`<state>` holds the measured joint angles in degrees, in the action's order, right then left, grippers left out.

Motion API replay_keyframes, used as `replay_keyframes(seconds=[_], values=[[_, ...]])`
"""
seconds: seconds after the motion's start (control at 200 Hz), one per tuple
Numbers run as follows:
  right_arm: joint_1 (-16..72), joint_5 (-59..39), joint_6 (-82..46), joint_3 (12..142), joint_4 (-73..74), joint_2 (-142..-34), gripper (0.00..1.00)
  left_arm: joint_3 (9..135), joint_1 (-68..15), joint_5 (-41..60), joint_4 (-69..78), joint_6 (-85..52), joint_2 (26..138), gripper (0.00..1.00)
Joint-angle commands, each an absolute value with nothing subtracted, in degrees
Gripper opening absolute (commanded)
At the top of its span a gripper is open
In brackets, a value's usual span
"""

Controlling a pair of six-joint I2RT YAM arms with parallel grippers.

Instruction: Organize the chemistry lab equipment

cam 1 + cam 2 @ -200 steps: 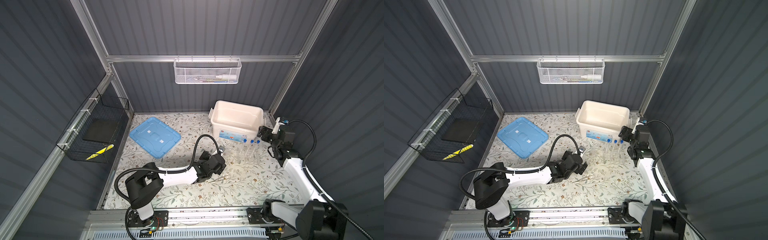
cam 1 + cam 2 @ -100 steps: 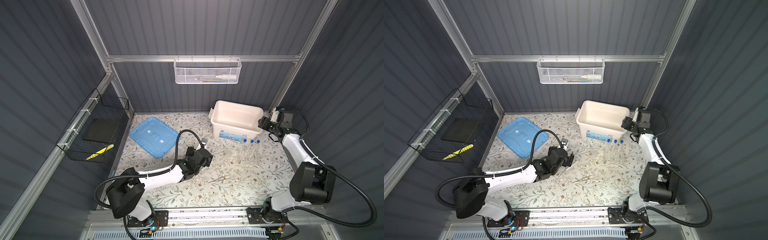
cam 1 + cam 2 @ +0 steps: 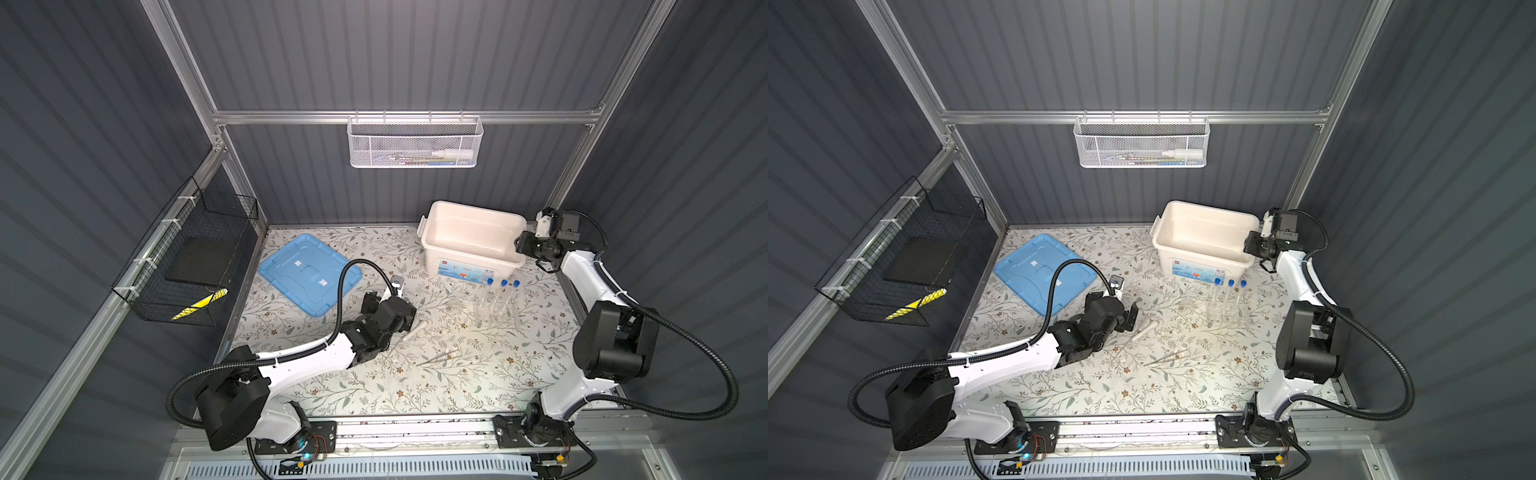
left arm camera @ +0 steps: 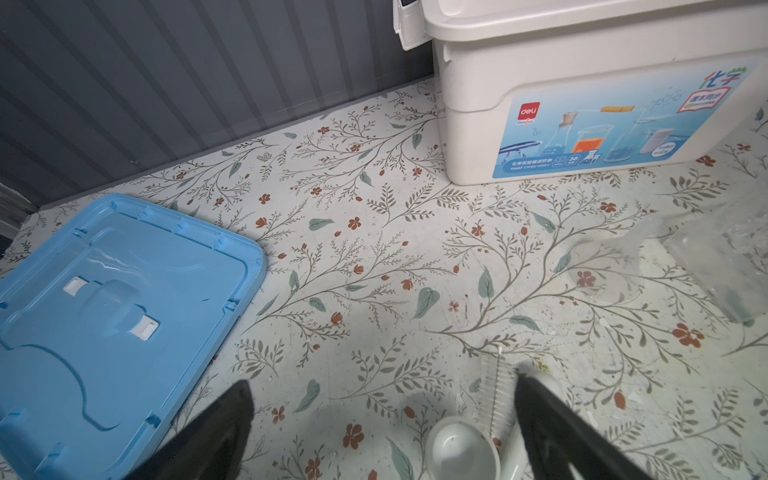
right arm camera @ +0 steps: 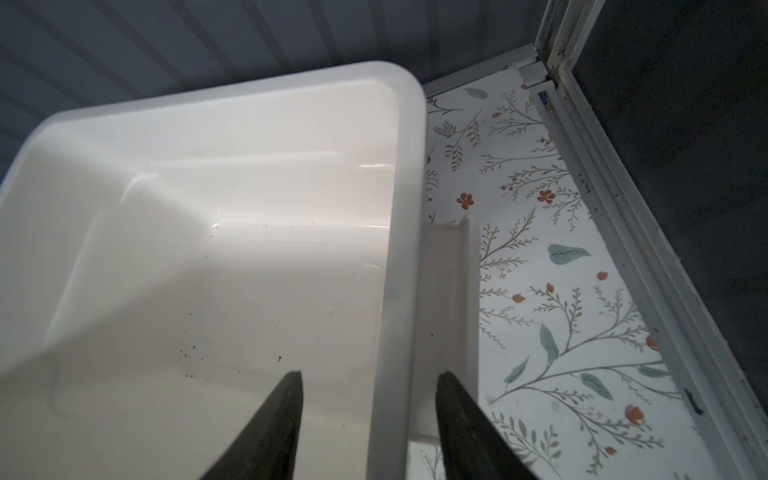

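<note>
Three blue-capped test tubes (image 3: 503, 286) stand in the clear tube rack (image 3: 494, 309) (image 4: 727, 257). The tweezers (image 3: 440, 357) lie in front of them. The clear glass dish (image 4: 602, 270) sits left of the rack. The white mortar (image 4: 461, 449) and pestle (image 3: 415, 330) lie by a thin wire brush (image 4: 496, 390). My left gripper (image 4: 384, 382) (image 3: 399, 316) hangs open just above the mortar. My right gripper (image 5: 372, 374) (image 3: 521, 245) straddles the right rim of the cream box (image 5: 208, 208); one finger is inside, one outside, both clear of the wall.
The blue lid (image 3: 309, 274) (image 4: 104, 311) lies flat at the left. The cream box (image 3: 432, 208) stands at the back right, close to the wall frame (image 5: 623, 208). A white mesh basket (image 3: 415, 143) hangs on the back wall, a black wire basket (image 3: 187, 266) on the left wall.
My right gripper moved back to the box's right rim and its jaws narrowed around it. My left gripper drew back leftward, uncovering the pestle.
</note>
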<state>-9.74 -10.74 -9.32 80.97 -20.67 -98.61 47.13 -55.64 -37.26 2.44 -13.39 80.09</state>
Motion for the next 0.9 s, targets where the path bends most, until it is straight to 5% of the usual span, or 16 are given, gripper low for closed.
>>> replay_keyframes(seconds=[0.0, 0.205, 0.895], values=[[-8.9, -11.1, -5.8, 83.5, -24.7, -100.2, 0.49, 46.5, -55.1, -38.7, 1.7, -14.1, 78.5, 1.00], [-7.4, -12.8, -3.4, 86.7, -26.2, -103.2, 0.39, 46.8, -54.3, -39.4, -0.4, -15.0, 78.2, 1.00], [2.5, -15.1, 1.5, 95.0, -29.7, -110.1, 0.28, 43.9, -53.0, -41.5, -2.6, -16.8, 73.2, 1.00]])
